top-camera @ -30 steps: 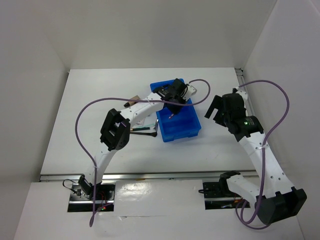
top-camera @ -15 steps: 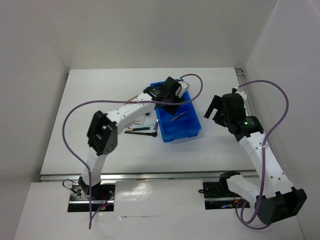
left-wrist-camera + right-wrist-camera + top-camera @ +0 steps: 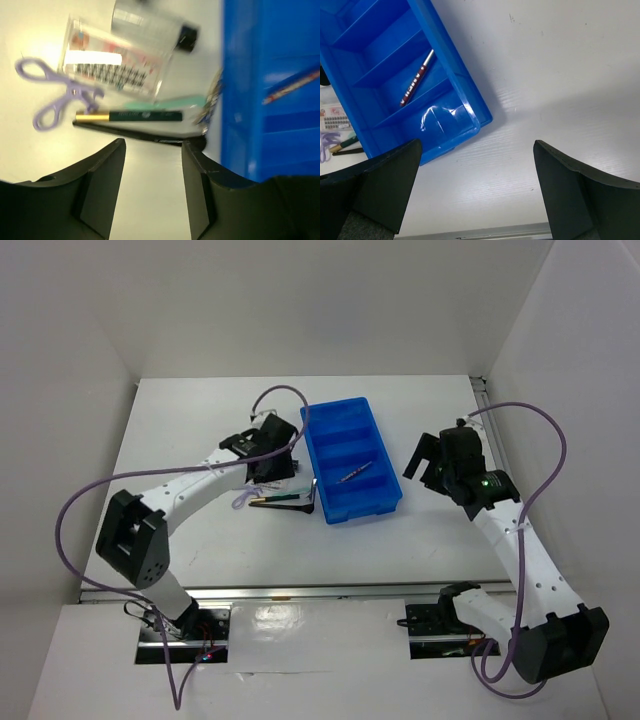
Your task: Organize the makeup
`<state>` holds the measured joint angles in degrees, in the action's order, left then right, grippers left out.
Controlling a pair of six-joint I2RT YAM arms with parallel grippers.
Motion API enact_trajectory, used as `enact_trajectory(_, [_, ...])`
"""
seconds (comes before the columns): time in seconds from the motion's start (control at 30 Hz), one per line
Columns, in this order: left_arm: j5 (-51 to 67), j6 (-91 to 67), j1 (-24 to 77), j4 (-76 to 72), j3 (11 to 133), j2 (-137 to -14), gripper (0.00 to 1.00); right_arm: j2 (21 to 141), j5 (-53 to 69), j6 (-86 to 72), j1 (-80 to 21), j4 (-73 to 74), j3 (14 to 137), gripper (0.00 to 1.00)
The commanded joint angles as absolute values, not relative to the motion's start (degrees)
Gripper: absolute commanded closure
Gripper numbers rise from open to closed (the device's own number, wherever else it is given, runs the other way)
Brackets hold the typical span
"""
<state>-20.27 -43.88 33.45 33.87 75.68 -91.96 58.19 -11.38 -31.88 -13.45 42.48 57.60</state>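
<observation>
1. White tabletop [image 3: 250, 540], white walls close round it, and both arms reaching in from the near edge.
2. The left gripper [image 3: 152, 185] hangs with its jaws apart and nothing between them. It is over the loose makeup just left of the blue plastic compartment tray [image 3: 365, 510].
3. Below it lie a dark green pencil with a gold end [image 3: 130, 116] and a thin black brush [image 3: 135, 133] just beside it. Near them are a lilac looped piece [image 3: 52, 100], a clear flat packet printed in red [image 3: 115, 67] and a pale bottle with a black cap [image 3: 150, 22].
4. The green pencil looks like the next pick. I'd come straight down and pinch its barrel mid-length, keeping the fingers off the black brush and the lilac loop so that only one thing lifts.
5. In the tray, one red-and-silver pencil [image 3: 357, 471] lies slantwise in a compartment toward the near end. The other compartments show nothing.
6. The right gripper [image 3: 475, 190] hovers wide open and empty, just right of the tray.
</observation>
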Motion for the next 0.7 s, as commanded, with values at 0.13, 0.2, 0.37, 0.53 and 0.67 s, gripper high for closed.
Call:
enact_trajectory(0.13, [-16.35,-56.25,31.2,37.53,73.04,-98.17,0.38,58.1,-11.33,-31.73,-13.1,40.16,57.39,0.0])
enact_trajectory(0.2, [-14.95,-56.25,30.68,34.46,71.46,-98.17,0.38,57.31,-12.39,-31.73,-13.1,40.17,56.87,0.0])
enact_trajectory(0.37, [-14.33,-57.3,28.66,31.46,70.22,-98.88,0.38,56.69,-11.87,-31.73,-13.1,40.17,55.81,0.0])
enact_trajectory(0.53, [-15.38,-57.3,28.65,31.99,74.61,-103.26,0.42,56.69,-11.87,-31.73,-13.1,40.17,55.81,0.0])
enact_trajectory(0.67, [-15.38,-58.35,28.65,32.7,74.54,-103.8,0.42,56.69,-11.87,-31.73,-13.1,40.17,55.81,0.0])
